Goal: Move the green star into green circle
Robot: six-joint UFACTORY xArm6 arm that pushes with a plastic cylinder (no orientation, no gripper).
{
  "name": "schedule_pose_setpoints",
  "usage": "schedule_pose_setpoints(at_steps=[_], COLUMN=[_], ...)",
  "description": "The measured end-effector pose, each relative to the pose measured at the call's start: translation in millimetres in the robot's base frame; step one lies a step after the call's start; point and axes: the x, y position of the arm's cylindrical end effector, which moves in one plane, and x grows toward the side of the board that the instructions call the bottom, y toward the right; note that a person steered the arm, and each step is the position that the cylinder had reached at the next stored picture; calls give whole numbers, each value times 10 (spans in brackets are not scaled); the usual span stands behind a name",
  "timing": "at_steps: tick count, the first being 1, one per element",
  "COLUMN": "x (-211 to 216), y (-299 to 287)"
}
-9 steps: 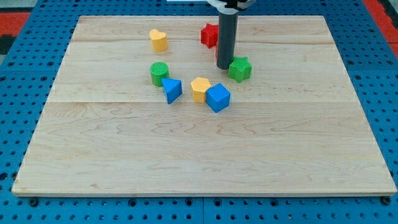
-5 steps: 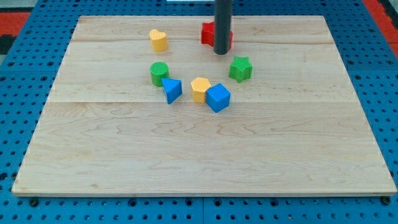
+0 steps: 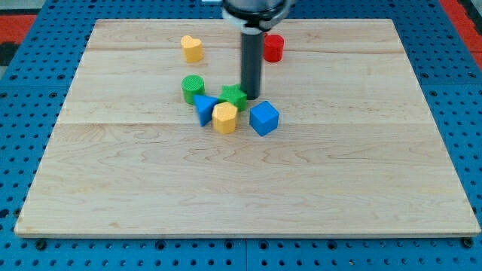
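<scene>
The green star sits near the middle of the board, touching the yellow hexagon block below it and the blue triangular block to its left. The green circle stands a short gap to the star's left. My tip stands right against the star's right side. The rod rises from it toward the view's top.
A blue cube lies just right of the yellow hexagon. A red cylinder stands near the view's top, right of the rod. A yellow heart-shaped block is at the top left. The wooden board lies on a blue pegboard.
My tip swung from near the red blocks to the star's right side. The green star has slid left toward the green circle, and the yellow hexagon has been pushed left and down.
</scene>
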Motion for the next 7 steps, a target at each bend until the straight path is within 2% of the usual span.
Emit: schedule_pose_setpoints(at_steps=[1,2,3,4,6,7], x=[175,578,654,655,452,216], y=[-343,-319,-539,-901,-948,-948])
